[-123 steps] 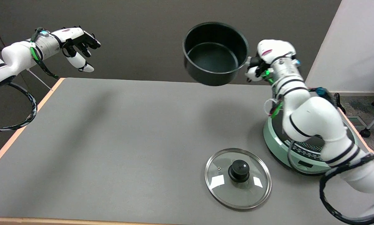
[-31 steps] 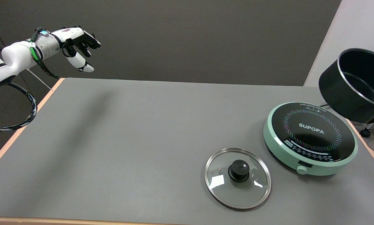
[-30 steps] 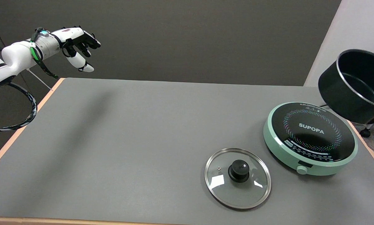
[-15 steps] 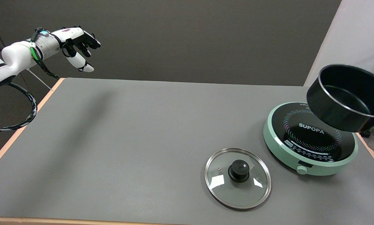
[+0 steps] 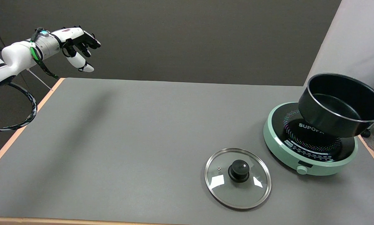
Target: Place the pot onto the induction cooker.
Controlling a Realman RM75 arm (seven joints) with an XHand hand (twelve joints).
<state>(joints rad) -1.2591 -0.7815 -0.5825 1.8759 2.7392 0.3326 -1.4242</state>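
Pot [image 5: 327,117]: black metal, rigid, likely weighty; hangs tilted above induction cooker [image 5: 287,150].
Hold: rim, right side.
Right hand: out of view; grip unknowable.

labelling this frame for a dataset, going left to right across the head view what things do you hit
Idle left hand held in the air at the upper left → glass lid lying flat on the table → green induction cooker → black pot, tilted above the cooker's right part. The right hand is not in view.
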